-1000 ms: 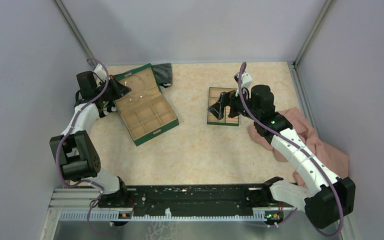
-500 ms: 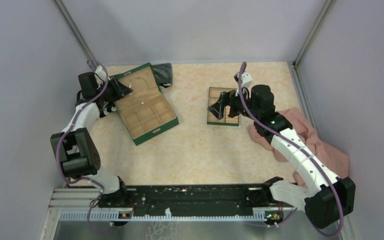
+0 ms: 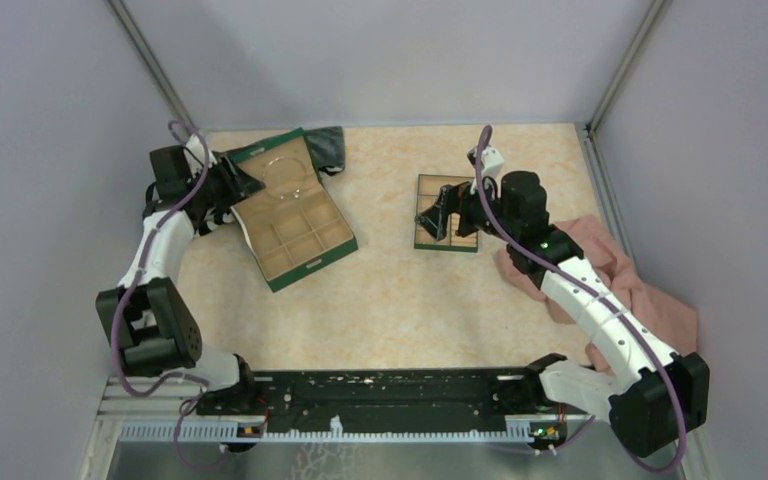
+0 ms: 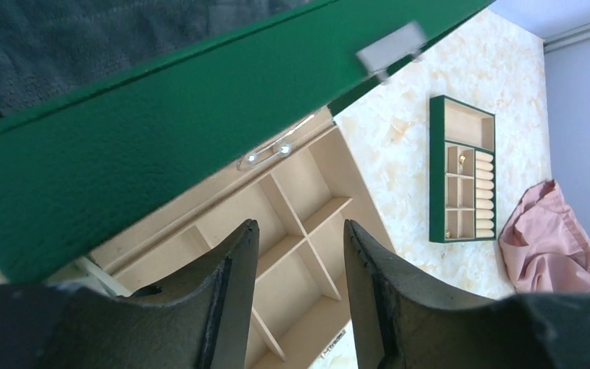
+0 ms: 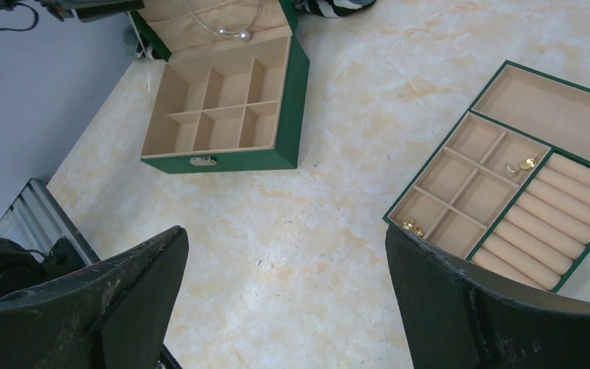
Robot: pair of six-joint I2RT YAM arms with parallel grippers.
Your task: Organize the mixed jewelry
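On table [image 3: 410, 290], lid [image 3: 275, 175] with hoop [image 5: 233, 33] now higher.

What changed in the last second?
The left arm let its elbow swing slightly toward the near edge, and the left pincer shifted a little at the left edge of the green box lid. Nothing gripped or released. The right pincer, tray, grey cloth and pink cloth stayed put.

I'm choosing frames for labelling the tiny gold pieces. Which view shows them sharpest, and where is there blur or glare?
Right wrist: evenly lit and crisp, gold pieces clear in the small tray, no glare. Left wrist: the green lid looms close and soft, its clasp smeared. Top external: soft even light, but the pieces are too small to make out.
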